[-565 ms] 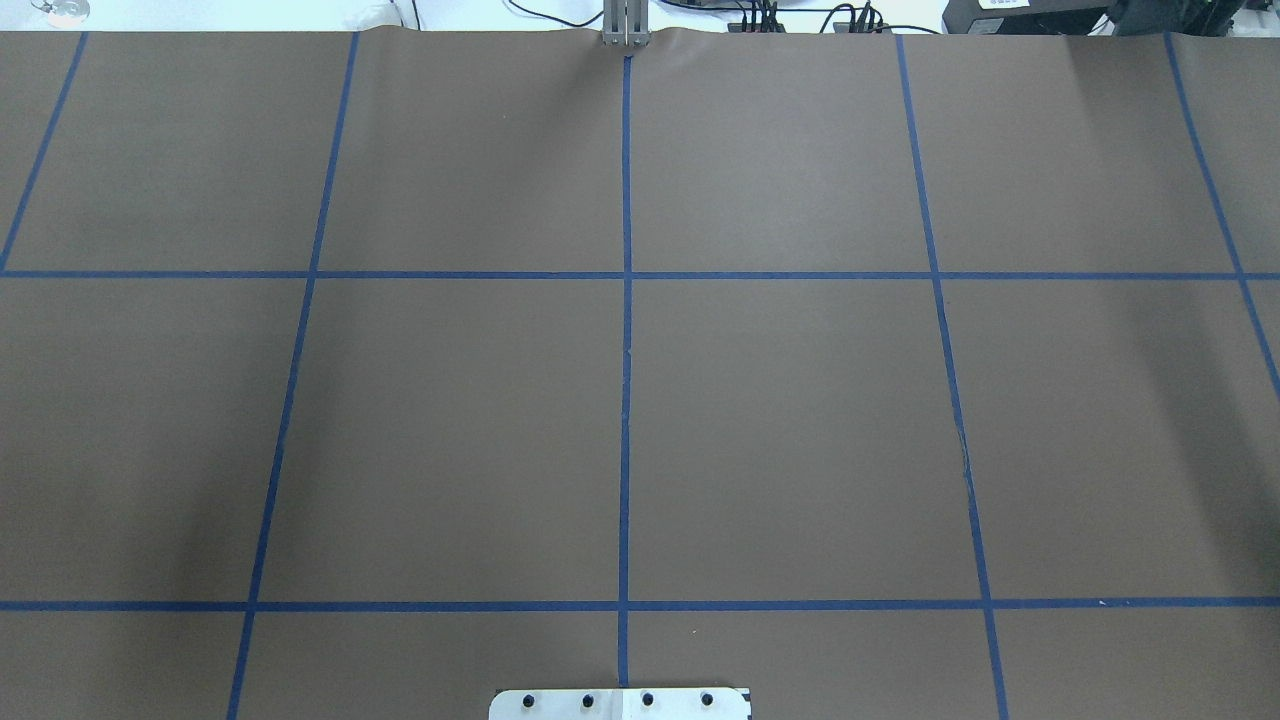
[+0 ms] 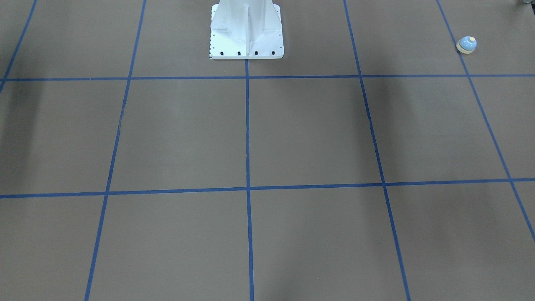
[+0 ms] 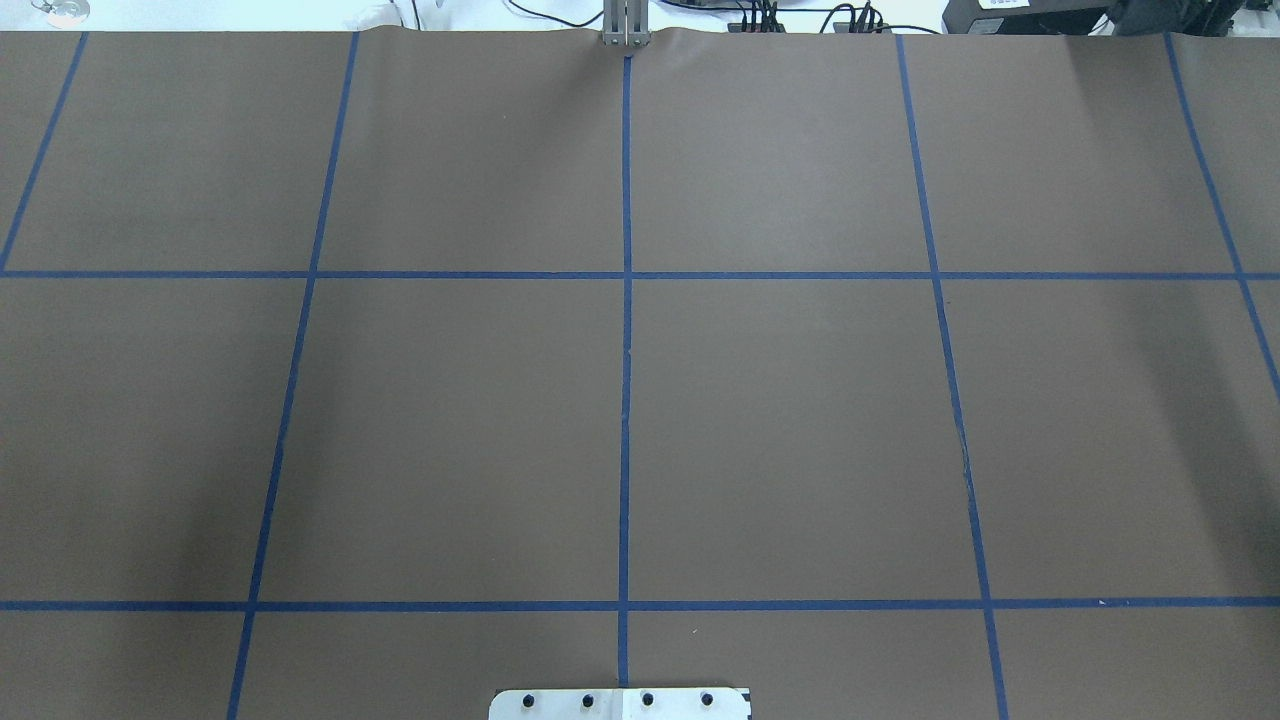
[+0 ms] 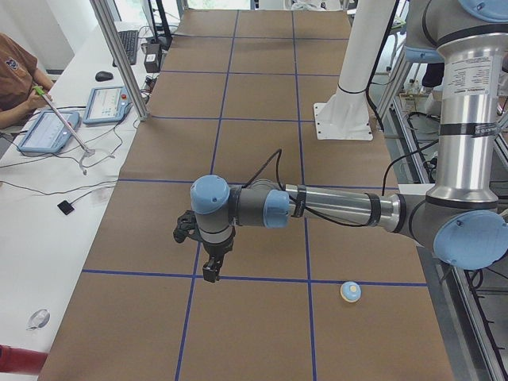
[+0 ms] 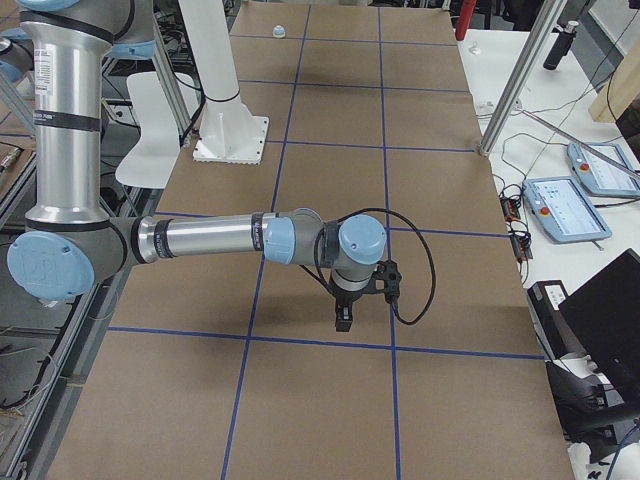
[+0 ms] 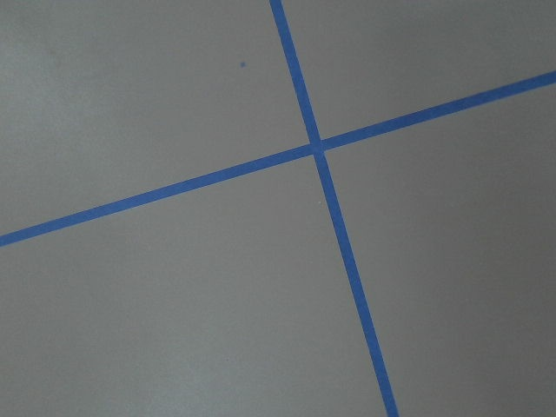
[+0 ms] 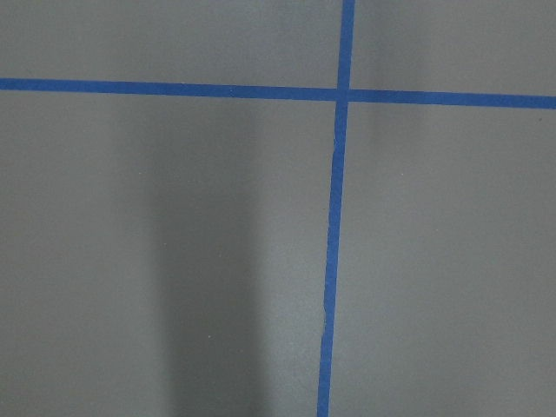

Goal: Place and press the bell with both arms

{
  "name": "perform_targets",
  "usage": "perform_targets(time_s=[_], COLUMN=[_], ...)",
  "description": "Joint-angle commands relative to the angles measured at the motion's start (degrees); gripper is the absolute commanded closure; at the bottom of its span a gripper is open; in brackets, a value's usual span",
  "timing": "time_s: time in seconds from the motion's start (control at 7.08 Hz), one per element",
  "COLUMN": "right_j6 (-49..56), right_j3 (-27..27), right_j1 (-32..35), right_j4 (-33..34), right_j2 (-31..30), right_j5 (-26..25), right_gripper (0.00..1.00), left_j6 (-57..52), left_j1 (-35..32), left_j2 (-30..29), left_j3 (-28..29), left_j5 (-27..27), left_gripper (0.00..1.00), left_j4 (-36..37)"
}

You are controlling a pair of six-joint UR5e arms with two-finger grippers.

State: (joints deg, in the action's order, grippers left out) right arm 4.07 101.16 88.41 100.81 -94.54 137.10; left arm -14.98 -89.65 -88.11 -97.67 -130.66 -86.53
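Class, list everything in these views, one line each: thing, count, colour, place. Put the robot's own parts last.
bell: one, light blue and cream, on the table, robot's left end.
table: one, brown, blue tape grid.
pedestal: one, white, at the table's robot-side edge.
tablets: two, grey-blue, on the white side bench.
person: one, brown shirt, at that bench.
left arm: one, grey-silver, over the table.
right arm: one, grey-silver, over the table.
left end effector: one, black, above the table, apart from the bell.
right end effector: one, black, above the table.

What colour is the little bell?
The bell is light blue, with cream on top and around the bottom. The front-facing view shows it best.
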Motion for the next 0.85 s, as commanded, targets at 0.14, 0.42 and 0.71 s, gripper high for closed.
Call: perform_targets(time_s=[0.14, 0.42, 0.71], right_j6=[0.1, 0.1, 0.1], right_j3=[0.4, 0.9, 1.1], right_j1=[0.0, 0.0, 0.0], right_j4=[0.0, -0.1, -0.1], right_j2=[0.1, 0.1, 0.6], right_j5=[0.0, -0.1, -0.5], right_gripper=[0.00, 0.00, 0.00], left_j6=[0.5, 2.1, 13.4], left_j1=[0.1, 0.1, 0.6], left_j2=[-0.2, -0.6, 0.2], left_j3=[-1.8, -4.6, -8.2], left_j5=[0.4, 0.3, 3.9], left_gripper=[0.00, 0.00, 0.00], left_j4=[0.3, 0.3, 1.9])
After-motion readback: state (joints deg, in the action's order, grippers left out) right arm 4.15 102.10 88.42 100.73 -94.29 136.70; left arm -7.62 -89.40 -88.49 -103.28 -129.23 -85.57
